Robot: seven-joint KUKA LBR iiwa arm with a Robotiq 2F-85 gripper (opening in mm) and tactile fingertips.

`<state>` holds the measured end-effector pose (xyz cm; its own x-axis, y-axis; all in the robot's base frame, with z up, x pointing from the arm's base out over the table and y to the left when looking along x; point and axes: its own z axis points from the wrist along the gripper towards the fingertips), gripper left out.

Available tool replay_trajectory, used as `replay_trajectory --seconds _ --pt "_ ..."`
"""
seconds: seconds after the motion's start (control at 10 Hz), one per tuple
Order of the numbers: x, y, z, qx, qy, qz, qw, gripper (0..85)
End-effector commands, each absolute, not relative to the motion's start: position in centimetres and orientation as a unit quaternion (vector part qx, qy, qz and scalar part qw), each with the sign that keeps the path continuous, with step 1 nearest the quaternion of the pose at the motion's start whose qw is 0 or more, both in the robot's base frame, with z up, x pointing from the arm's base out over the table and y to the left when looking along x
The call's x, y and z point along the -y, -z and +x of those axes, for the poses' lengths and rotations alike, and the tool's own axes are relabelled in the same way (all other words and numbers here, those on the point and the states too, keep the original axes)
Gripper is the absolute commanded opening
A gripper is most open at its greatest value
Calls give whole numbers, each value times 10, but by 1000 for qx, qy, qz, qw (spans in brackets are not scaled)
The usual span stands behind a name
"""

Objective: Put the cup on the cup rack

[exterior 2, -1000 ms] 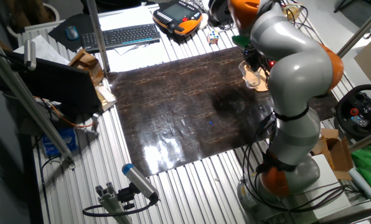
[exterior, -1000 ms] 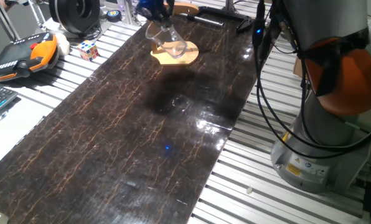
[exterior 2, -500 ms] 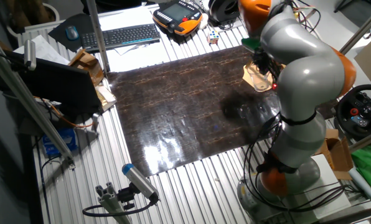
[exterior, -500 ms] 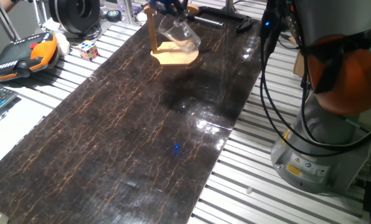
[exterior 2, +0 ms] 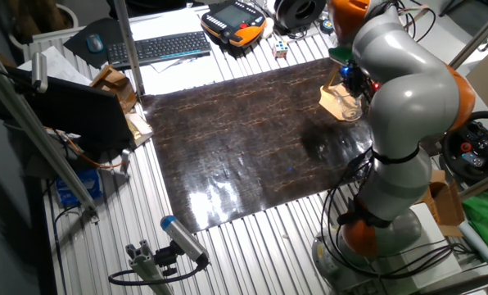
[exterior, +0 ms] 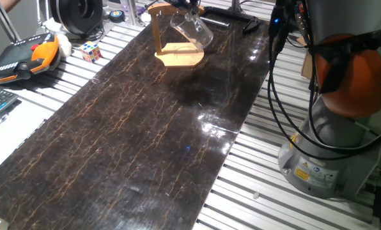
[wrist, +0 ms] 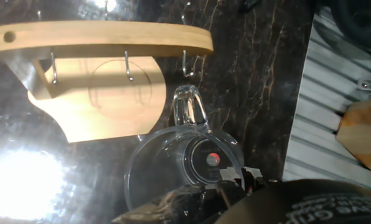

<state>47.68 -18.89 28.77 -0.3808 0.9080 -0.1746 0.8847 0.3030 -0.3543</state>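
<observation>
Hand view: cup is held by its rim in closed jaws, handle pointed toward the cup rack. Handle is seen just below the rightmost hook, not yet hung.

A dark marbled mat covers the worktop of ribbed aluminium rails, glossy where overhead light glares off it. Around it lie a keyboard, an orange pendant (black-faced) and a colour cube.

Cup just beside cup rack
</observation>
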Motion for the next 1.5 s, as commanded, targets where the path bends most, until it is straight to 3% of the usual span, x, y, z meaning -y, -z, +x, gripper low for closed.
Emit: replay_trajectory --seconds 0.0,0.8,1.4 --pt "192 -290 476 811 -197 -549 37 20" --pt "220 -310 468 831 -200 -516 57 20" --pt "226 -298 485 836 -201 -507 60 20"
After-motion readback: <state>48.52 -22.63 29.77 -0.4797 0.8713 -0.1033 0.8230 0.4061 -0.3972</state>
